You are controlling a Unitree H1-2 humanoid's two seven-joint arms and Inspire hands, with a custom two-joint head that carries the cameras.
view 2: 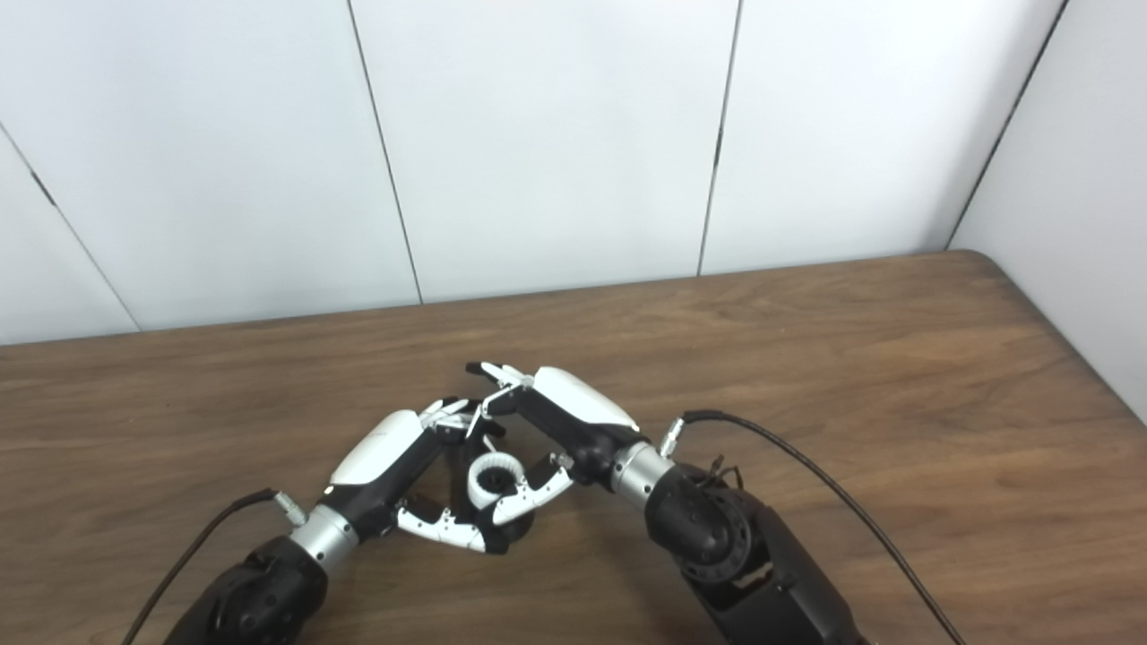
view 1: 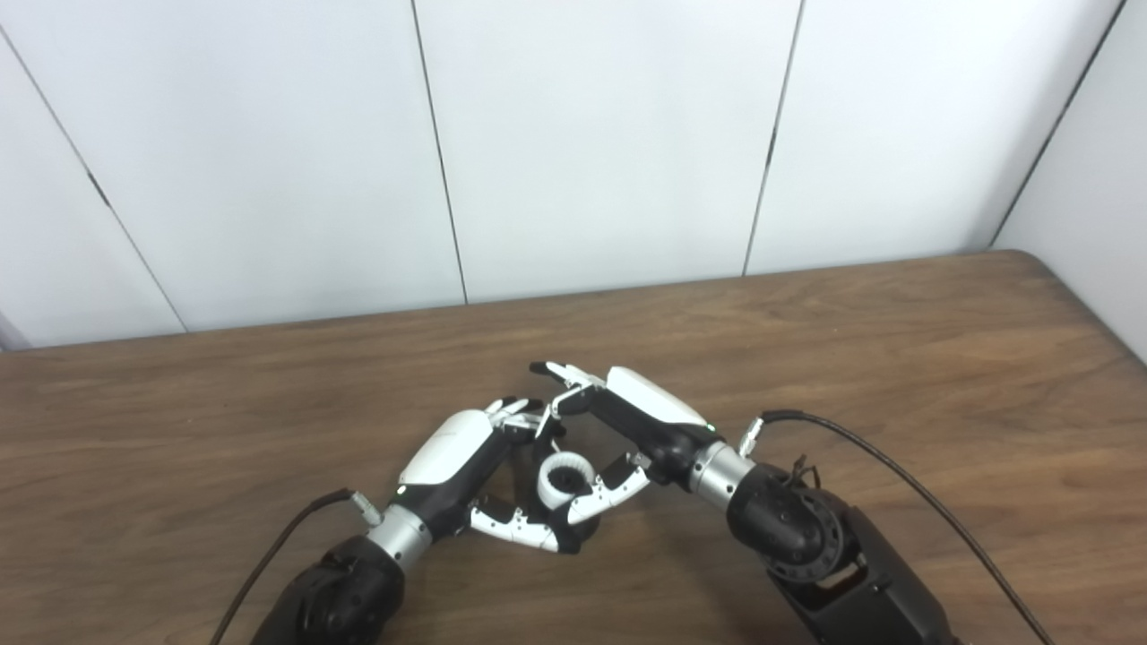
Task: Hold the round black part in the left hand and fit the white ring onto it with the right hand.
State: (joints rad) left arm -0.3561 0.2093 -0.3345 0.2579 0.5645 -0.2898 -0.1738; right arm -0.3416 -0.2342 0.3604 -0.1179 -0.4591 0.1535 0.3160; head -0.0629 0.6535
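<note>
The white ring (view 1: 564, 477) sits upright between my two hands near the table's front middle, on top of the round black part (view 1: 584, 530). Only a dark sliver of that part shows under the ring. My left hand (view 1: 466, 466) curls around it from the left, thumb under and in front, fingers behind. My right hand (view 1: 627, 421) comes in from the right. Its thumb (view 1: 609, 493) rests against the ring's near right side, and its fingers (view 1: 560, 376) are partly stretched out beyond the ring, partly bent down toward its far side.
The brown wooden table (view 1: 896, 358) spreads out on all sides of the hands, with its back edge against white wall panels. A black cable (view 1: 896, 475) arcs from the right wrist, and another (view 1: 269, 555) trails from the left wrist.
</note>
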